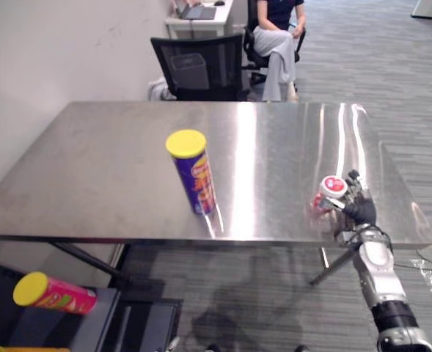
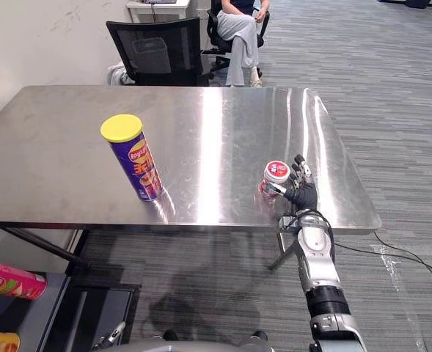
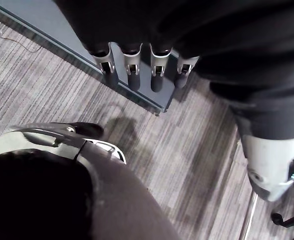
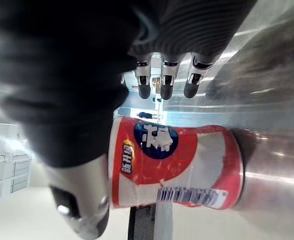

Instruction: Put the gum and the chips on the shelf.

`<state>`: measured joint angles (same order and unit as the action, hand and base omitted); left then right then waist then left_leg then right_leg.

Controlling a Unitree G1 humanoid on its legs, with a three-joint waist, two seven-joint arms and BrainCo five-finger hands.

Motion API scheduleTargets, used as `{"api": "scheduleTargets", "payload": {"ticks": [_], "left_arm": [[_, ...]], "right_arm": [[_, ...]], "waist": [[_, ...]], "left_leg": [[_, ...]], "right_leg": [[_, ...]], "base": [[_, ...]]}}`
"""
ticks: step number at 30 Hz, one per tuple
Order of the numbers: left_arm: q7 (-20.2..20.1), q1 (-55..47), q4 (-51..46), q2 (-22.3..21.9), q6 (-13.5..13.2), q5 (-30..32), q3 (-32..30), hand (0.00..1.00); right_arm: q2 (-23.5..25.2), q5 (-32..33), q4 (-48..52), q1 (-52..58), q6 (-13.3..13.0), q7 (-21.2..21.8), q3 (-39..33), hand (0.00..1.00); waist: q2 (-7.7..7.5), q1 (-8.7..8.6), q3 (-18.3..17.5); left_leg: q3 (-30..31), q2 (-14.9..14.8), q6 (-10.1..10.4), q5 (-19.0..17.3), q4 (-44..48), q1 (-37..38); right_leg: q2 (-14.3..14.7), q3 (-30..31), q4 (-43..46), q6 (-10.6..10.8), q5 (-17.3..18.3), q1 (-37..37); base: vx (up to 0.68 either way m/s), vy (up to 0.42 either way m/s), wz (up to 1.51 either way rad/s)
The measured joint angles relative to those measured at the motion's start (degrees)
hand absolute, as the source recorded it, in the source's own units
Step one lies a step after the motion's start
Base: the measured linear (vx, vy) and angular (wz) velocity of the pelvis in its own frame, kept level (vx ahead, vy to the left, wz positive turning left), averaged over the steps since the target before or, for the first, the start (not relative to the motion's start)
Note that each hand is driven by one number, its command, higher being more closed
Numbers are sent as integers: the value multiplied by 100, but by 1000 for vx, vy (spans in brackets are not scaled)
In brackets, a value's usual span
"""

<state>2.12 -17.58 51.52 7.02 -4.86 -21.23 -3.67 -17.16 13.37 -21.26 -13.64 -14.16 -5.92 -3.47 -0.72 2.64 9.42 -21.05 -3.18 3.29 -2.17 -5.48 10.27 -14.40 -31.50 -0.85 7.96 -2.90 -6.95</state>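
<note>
In the left eye view the steel table (image 1: 91, 169) lies before me, and the chips can (image 1: 196, 176), purple with a yellow lid, stands upright on it near the front edge, about midway across. The gum jar (image 1: 330, 193), red and white, stands upright well to the right of the can, near the table's front right corner. My right hand (image 1: 359, 209) is just beside the jar on its right, fingers pointing up and away from me. Below the table's left end I see the dark shelf (image 1: 98, 323), with 1 pink can (image 1: 54, 293) with a yellow lid lying on its side on it. In the right eye view the 2 task things sit the same way, well apart from each other. Beyond the far edge of the table a black office chair (image 2: 153, 51) stands, and behind it a person (image 2: 241, 29) sits on another chair. In the left wrist view my left hand (image 3: 157, 70) hangs over the grey carpet (image 3: 186, 150), its fingers straight in a row and holding nothing. Their tips are in front of the edge of a grey-blue panel (image 3: 47, 20), which may be part of the shelf. In the right wrist view the gum jar stands on the steel between my thumb and my fingers. The fingers are straight, their dark tips clear of the jar, so this hand is open and has no grip on it. The thumb lies close along the lid end, but I cannot tell whether it touches.
</note>
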Motion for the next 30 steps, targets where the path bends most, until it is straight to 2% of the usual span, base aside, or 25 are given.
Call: {"api": "scheduleTargets", "payload": {"ticks": [9, 10, 24, 30], "left_arm": [[7, -6, -129, 10, -2, -2, 121, 0], [7, -5, -134, 3, -2, -2, 122, 0], [23, -4, -239, -9, -2, 0, 120, 0], [31, -3, -239, -6, 1, 0, 133, 0]], "right_arm": [[3, 0, -221, -512, 49, -105, 213, 0], [5, -1, -220, -561, 49, -95, 243, 100], [28, 0, 24, -691, 289, 533, 739, 100], [29, 4, 105, -602, 286, 653, 846, 100]], "waist": [[35, 99, 103], [46, 111, 113], [48, 214, 221], [47, 217, 220]], "left_leg": [[53, 2, -5, 4, 0, -3], [71, 3, -7, 5, 0, -12], [104, -8, -5, 3, 0, -19], [58, -15, -3, 2, 0, 17]], "right_leg": [[-5, -35, 2, 0, 0, -31], [-7, -51, 2, 0, 0, -34], [-6, -73, 3, 0, 0, -47], [-5, -21, 5, 0, 0, -54]], "base": [[-2, -8, 2], [-4, -16, 6], [1, -4, 1], [0, -1, -2]]}}
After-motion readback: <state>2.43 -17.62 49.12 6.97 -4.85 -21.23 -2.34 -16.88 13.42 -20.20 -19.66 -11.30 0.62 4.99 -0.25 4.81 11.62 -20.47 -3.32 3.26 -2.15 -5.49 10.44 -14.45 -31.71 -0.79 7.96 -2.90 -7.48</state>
